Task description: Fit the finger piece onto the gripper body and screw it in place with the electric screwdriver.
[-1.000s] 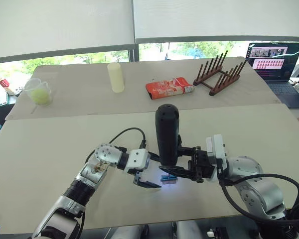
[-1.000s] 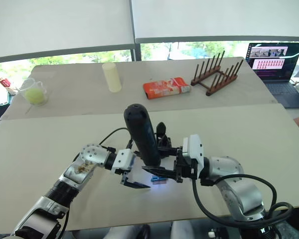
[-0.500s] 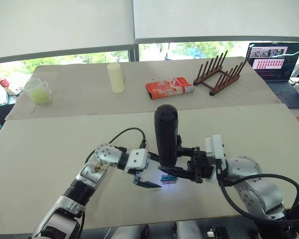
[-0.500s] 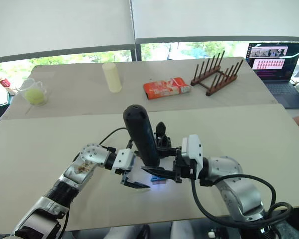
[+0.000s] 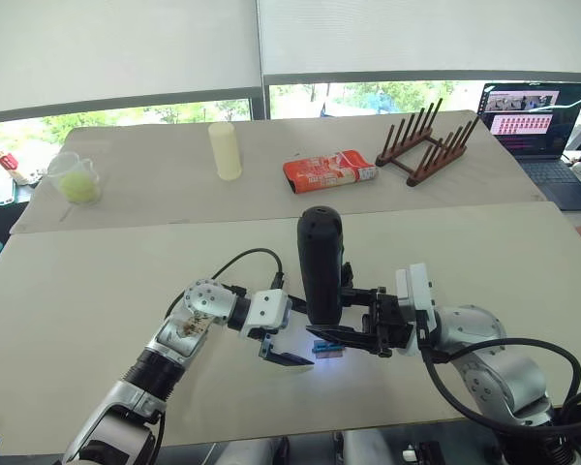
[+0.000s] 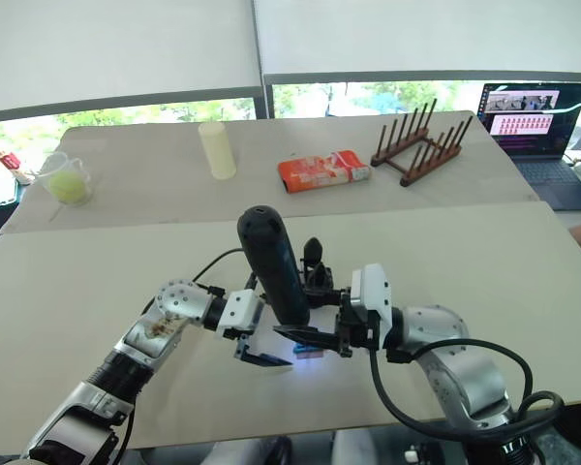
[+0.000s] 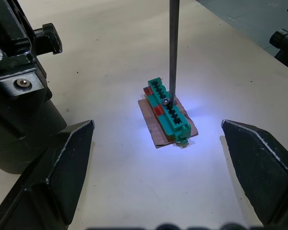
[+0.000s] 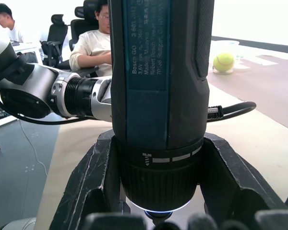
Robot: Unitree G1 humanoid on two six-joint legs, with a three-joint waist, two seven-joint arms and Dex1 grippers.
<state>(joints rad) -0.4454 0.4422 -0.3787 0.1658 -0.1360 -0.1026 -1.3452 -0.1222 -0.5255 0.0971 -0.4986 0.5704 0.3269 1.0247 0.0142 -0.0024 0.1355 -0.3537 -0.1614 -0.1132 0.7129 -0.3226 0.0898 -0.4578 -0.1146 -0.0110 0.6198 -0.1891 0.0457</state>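
Gripping the electric screwdriver (image 5: 321, 263) upright, your right gripper (image 5: 353, 334) sets its bit just beside a screw in the small green block (image 7: 167, 112). Your left gripper (image 7: 158, 158) hovers spread wide around that block, with the gripper body (image 6: 313, 262) just behind the screwdriver.

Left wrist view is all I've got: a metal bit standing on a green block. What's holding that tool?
Observer: The right hand is shut on the screwdriver, holding it upright.
Operator: Where's the gripper body?
Observer: It stands on the table just behind the screwdriver, its finger pointing up.
Operator: Anyone close by?
Observer: A person sits in a chair beyond the table.
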